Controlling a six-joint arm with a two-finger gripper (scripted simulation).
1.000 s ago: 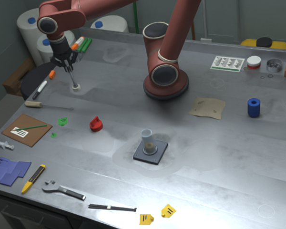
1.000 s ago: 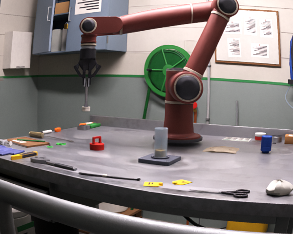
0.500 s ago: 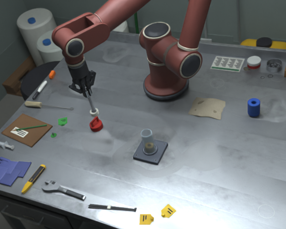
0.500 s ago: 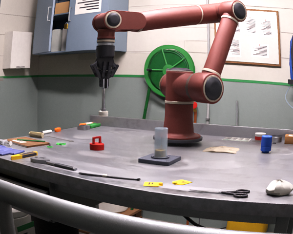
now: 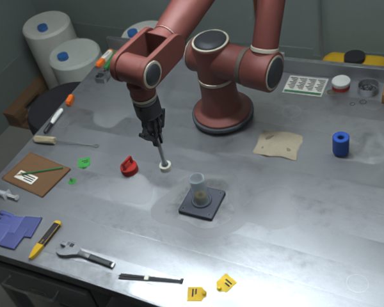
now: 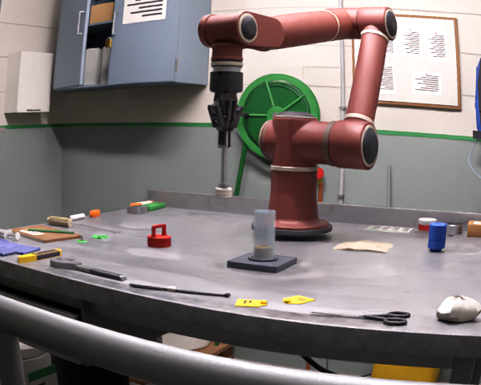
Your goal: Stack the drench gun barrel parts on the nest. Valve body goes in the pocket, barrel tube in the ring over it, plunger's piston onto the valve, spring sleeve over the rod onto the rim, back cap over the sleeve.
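Observation:
The plunger (image 5: pixel 162 159) (image 6: pixel 223 174), a grey rod with a white piston at its lower end, hangs upright in my closed gripper (image 5: pixel 155 138) (image 6: pixel 224 136), high above the table and left of the nest. The dark square nest (image 5: pixel 202 203) (image 6: pixel 261 262) sits mid-table with the clear barrel tube (image 5: pixel 197 188) (image 6: pixel 264 232) standing in its ring. The tan valve body (image 5: pixel 200 197) (image 6: pixel 263 251) shows inside the tube's base. The red back cap (image 5: pixel 129 166) (image 6: pixel 158 237) lies on the table left of the nest. The blue spring sleeve (image 5: pixel 340 144) (image 6: pixel 437 236) stands far right.
A round tin (image 5: pixel 368 87) and a red-and-white jar (image 5: pixel 340 83) sit at the far right edge. A tan cloth (image 5: pixel 278 144) lies right of the arm's base. A wrench (image 5: pixel 84 254), a yellow knife (image 5: pixel 44 239), gloves (image 5: pixel 10 228) and tags (image 5: pixel 226 283) line the front-left edge.

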